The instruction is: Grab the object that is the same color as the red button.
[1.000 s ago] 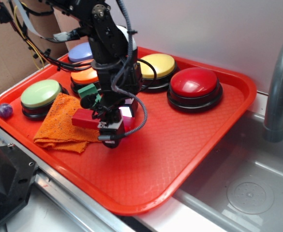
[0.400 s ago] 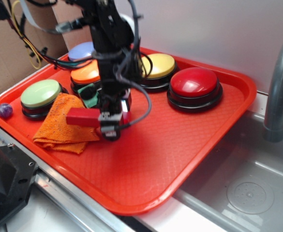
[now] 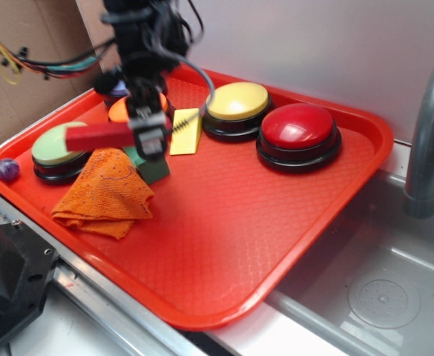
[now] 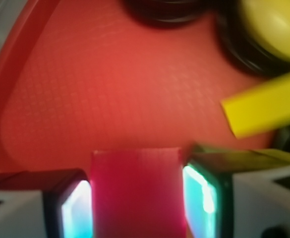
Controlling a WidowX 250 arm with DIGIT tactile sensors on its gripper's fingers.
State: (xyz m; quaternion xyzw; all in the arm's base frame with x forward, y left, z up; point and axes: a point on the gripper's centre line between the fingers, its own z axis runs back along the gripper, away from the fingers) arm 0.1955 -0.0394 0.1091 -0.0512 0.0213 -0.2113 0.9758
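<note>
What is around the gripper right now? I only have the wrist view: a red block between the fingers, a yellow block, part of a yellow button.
Observer: The gripper holds the red block in the air, above the orange cloth.
Operator: Is the red button near it?
Observer: No, the red button sits at the far right of the red tray, beside the yellow button.
Operator: Anything under the gripper?
Observer: A green block lies on the tray just below it, next to the yellow block.
</note>
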